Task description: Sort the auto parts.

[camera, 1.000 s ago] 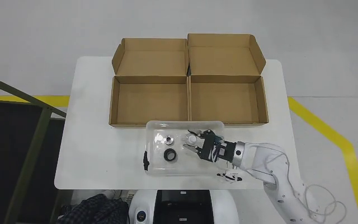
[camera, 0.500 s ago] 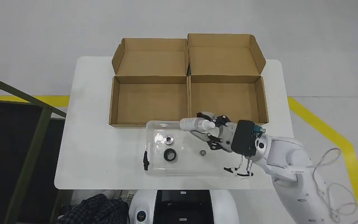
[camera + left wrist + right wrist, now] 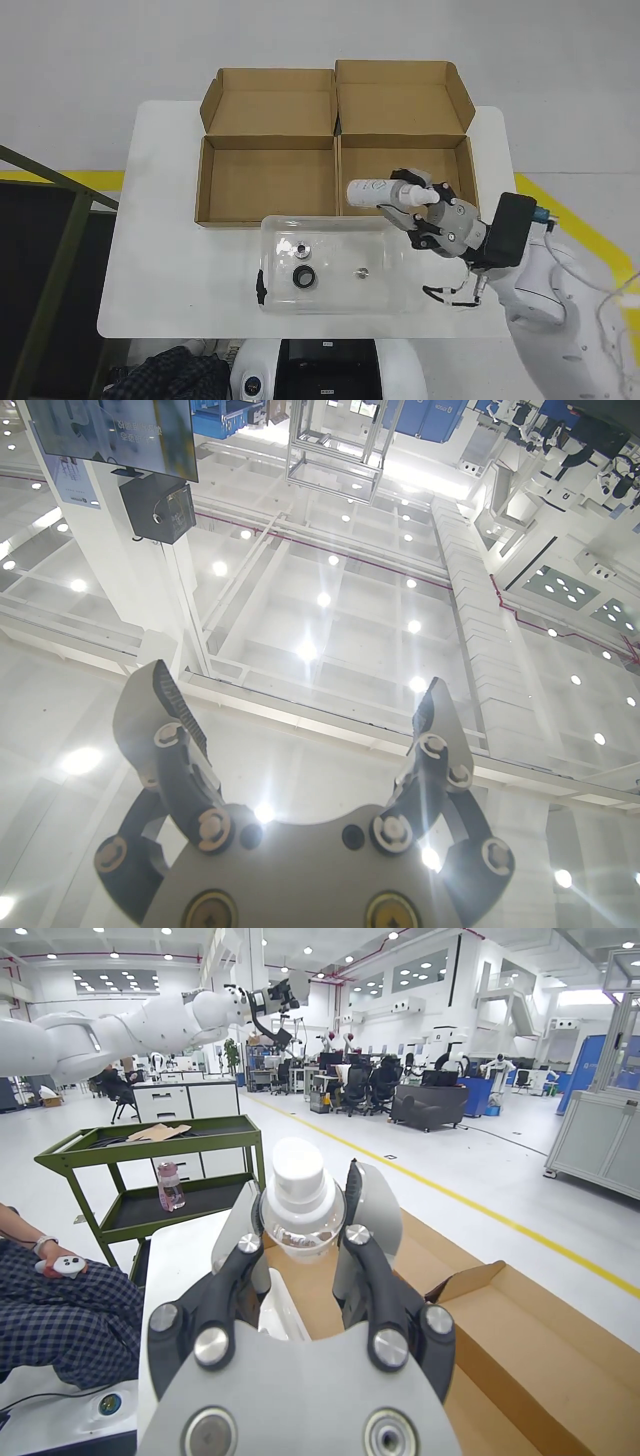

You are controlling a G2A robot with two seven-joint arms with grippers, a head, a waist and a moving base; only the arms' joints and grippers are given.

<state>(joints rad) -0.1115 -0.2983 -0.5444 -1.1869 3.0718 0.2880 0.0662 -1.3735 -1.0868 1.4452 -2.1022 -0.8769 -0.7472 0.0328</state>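
My right gripper [image 3: 405, 196] is shut on a clear spray bottle with a white cap [image 3: 374, 191], held lying sideways above the front part of the right cardboard box [image 3: 400, 165]. In the right wrist view the bottle [image 3: 299, 1173] sits between the fingers [image 3: 372, 1208], with the box [image 3: 500, 1328] below. A clear plastic bin [image 3: 266, 262] in front of the boxes holds a black ring [image 3: 304, 279], a small round part [image 3: 298, 250] and a small nut [image 3: 362, 271]. My left gripper [image 3: 296, 687] points up at the ceiling, open and empty.
A second open cardboard box [image 3: 268, 185] stands left of the first, both with lids folded back. A green cart [image 3: 40, 260] stands off the table's left side. Bare white tabletop lies left of the bin.
My right gripper has lifted the bottle out of the clear bin and carried it back and to the right, over the right box.
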